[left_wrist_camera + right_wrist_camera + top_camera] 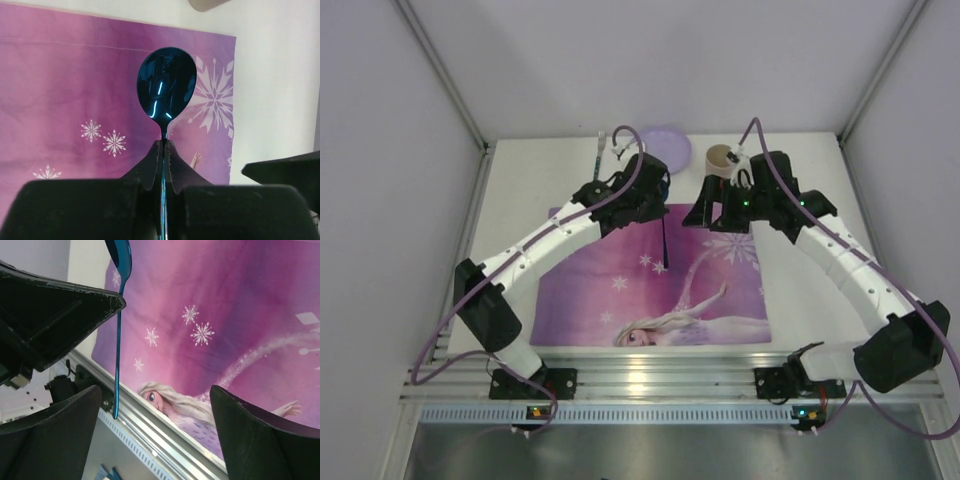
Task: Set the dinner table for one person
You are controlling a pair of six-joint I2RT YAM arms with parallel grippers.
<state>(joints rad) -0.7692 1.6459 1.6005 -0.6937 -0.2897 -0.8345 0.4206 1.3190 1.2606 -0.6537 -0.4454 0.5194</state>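
My left gripper [657,203] is shut on the neck of a shiny dark blue spoon [665,245], held above the purple princess placemat [620,290] on the white dinner table [800,200]. In the left wrist view the spoon's bowl [166,82] sticks out past the closed fingertips [172,162]. My right gripper [715,216] stands open just right of the spoon, with nothing between its fingers [265,435]. From the right wrist the spoon's handle [118,350] runs down beside the left gripper [50,315], apart from my right fingers.
A lilac plate [663,146] and a tan cup [722,158] stand at the back of the table. A thin utensil [598,152] lies at the back left. The aluminium rail [650,375] runs along the near edge. Grey walls close in both sides.
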